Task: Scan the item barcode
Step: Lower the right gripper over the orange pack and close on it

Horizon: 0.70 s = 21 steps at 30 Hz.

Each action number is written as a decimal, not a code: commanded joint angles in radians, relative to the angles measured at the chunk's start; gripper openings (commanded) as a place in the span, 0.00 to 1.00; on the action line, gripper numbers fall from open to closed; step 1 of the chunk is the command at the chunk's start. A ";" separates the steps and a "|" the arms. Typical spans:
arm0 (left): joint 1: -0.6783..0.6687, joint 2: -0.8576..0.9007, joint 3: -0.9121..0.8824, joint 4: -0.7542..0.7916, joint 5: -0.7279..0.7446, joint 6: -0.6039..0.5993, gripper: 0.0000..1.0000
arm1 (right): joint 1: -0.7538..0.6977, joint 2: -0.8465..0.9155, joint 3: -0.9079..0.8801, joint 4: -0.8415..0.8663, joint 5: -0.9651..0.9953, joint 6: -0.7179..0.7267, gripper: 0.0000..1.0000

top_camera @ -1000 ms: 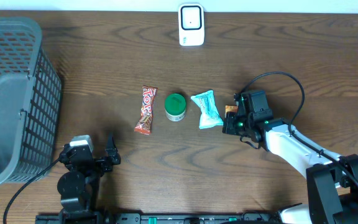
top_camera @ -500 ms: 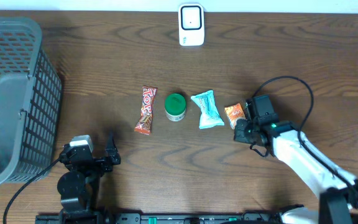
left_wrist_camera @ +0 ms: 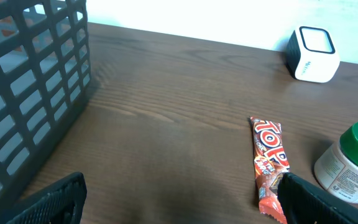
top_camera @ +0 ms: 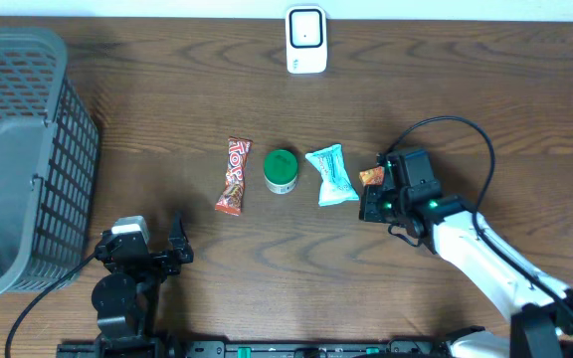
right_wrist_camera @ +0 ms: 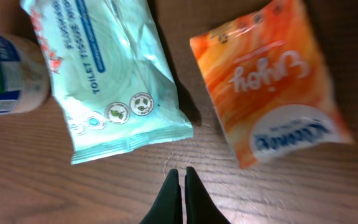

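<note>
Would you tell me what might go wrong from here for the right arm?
The right pincer is shut above the gap between the orange packet and the wipes pack; lowered like this, it would likely shove rather than grip. Both packs lie flat and close, so a grab may catch the wrong one.

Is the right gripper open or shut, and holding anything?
Shut, holding nothing: the right gripper has its jaws pressed together over bare table, just short of the orange packet.
</note>
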<state>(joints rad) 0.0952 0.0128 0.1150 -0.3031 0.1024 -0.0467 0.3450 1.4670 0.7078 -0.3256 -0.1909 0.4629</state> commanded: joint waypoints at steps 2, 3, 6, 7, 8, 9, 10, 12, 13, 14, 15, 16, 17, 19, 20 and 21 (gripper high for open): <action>-0.003 -0.009 -0.013 -0.029 0.002 0.016 0.98 | 0.007 0.080 0.015 0.047 -0.024 -0.020 0.01; -0.003 -0.009 -0.013 -0.029 0.002 0.016 0.98 | 0.007 0.098 0.015 0.063 -0.024 -0.019 0.01; -0.003 -0.009 -0.013 -0.029 0.002 0.016 0.98 | 0.007 0.132 0.015 0.092 -0.022 -0.019 0.01; -0.003 -0.009 -0.013 -0.029 0.002 0.016 0.98 | 0.006 0.132 0.015 0.089 -0.011 -0.019 0.01; -0.003 -0.009 -0.013 -0.029 0.002 0.016 0.98 | 0.006 0.132 0.015 0.079 0.011 -0.019 0.01; -0.003 -0.009 -0.013 -0.029 0.002 0.016 0.98 | 0.005 0.129 0.015 0.067 0.046 -0.019 0.01; -0.003 -0.009 -0.013 -0.029 0.002 0.017 0.98 | 0.003 0.128 0.015 0.056 0.080 -0.019 0.01; -0.003 -0.009 -0.013 -0.029 0.002 0.016 0.98 | -0.006 0.128 0.015 0.036 0.139 -0.019 0.01; -0.003 -0.009 -0.013 -0.029 0.002 0.016 0.98 | -0.012 0.128 0.015 0.031 0.166 -0.019 0.01; -0.003 -0.009 -0.013 -0.029 0.002 0.016 0.98 | -0.019 0.128 0.015 0.029 0.190 -0.018 0.01; -0.003 -0.009 -0.013 -0.029 0.002 0.017 0.98 | -0.026 0.128 0.015 0.036 0.215 -0.018 0.01; -0.003 -0.009 -0.013 -0.029 0.002 0.016 0.98 | -0.032 0.128 0.015 0.047 0.236 -0.019 0.01; -0.003 -0.009 -0.013 -0.029 0.002 0.016 0.98 | -0.037 0.128 0.015 0.060 0.257 -0.019 0.01; -0.003 -0.009 -0.013 -0.029 0.002 0.017 0.98 | -0.047 0.128 0.015 0.092 0.299 -0.019 0.01; -0.003 -0.009 -0.013 -0.029 0.002 0.017 0.98 | -0.051 0.128 0.015 0.106 0.319 -0.019 0.01; -0.003 -0.009 -0.013 -0.029 0.002 0.016 0.98 | -0.055 0.128 0.015 0.117 0.341 -0.018 0.01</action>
<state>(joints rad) 0.0952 0.0124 0.1150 -0.3035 0.1024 -0.0467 0.3046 1.5959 0.7078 -0.2256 0.0357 0.4553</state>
